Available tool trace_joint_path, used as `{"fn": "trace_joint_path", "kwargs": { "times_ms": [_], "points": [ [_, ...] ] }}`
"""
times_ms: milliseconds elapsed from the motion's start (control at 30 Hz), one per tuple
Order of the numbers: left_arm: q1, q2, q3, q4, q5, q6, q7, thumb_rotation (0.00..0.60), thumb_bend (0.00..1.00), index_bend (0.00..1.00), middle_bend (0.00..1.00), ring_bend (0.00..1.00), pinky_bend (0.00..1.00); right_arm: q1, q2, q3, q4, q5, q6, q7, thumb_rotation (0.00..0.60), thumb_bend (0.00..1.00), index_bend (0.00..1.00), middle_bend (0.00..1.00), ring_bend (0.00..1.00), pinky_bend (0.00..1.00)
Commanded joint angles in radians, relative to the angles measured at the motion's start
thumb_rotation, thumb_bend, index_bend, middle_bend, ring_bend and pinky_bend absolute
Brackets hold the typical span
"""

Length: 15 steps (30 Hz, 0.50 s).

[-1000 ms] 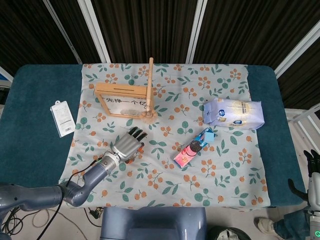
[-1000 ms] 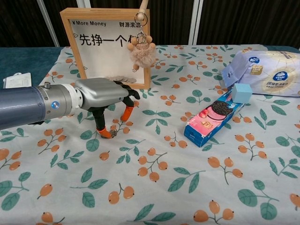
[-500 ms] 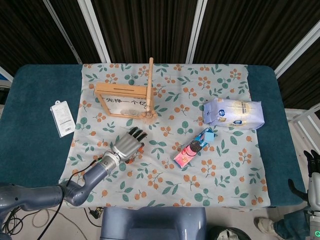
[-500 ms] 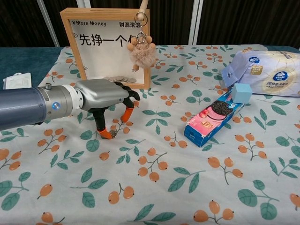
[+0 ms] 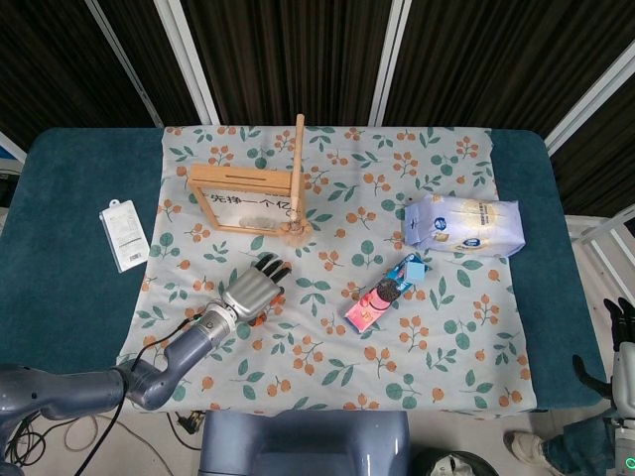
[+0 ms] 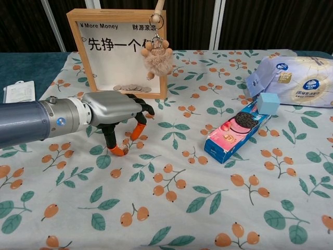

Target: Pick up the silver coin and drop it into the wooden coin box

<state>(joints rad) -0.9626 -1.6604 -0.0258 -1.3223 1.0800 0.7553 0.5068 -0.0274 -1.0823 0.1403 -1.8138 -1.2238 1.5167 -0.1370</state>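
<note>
- Just before the wooden coin box [image 6: 120,51], the left robot hand [image 6: 115,112] arched fingertips-down onto the surface [image 6: 218,208]; no pinched silver coin showed.
- Thin, hard and slippery, I'd guess; best nipped by its edges.

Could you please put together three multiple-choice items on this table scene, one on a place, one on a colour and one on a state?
1. Where does the wooden coin box stand?
A. Behind the left hand
B. On the tissue pack
C. Off the floral cloth

2. What colour is the small cube lying on the biscuit pack?
A. Red
B. Light blue
C. Black

3. How is the left hand placed?
A. Gripping the biscuit pack
B. Inside the box
C. Fingers curled down, tips at the cloth

Answers:
1 A: the chest view shows the box upright beyond the hand.
2 B: the cube is pale blue against the pink pack.
3 C: orange fingertips point down at the cloth, apart from the box and the pack.
</note>
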Motion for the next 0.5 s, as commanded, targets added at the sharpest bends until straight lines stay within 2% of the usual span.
{"fn": "trace_joint_path", "kwargs": {
  "times_ms": [33, 500],
  "points": [
    [0.001, 0.001, 0.001, 0.000, 0.001, -0.002, 0.001, 0.600, 0.08, 0.58, 0.09, 0.00, 0.00, 0.000, 0.001, 0.000, -0.001, 0.004, -0.003, 0.000, 0.600, 0.37, 0.10, 0.05, 0.00, 0.00],
    [-0.001, 0.006, 0.003, -0.010, -0.021, -0.018, 0.029, 0.600, 0.16, 0.61, 0.09, 0.00, 0.00, 0.001, 0.004, 0.001, -0.007, 0.014, -0.006, 0.001, 0.600, 0.37, 0.10, 0.05, 0.00, 0.00]
  ]
}}
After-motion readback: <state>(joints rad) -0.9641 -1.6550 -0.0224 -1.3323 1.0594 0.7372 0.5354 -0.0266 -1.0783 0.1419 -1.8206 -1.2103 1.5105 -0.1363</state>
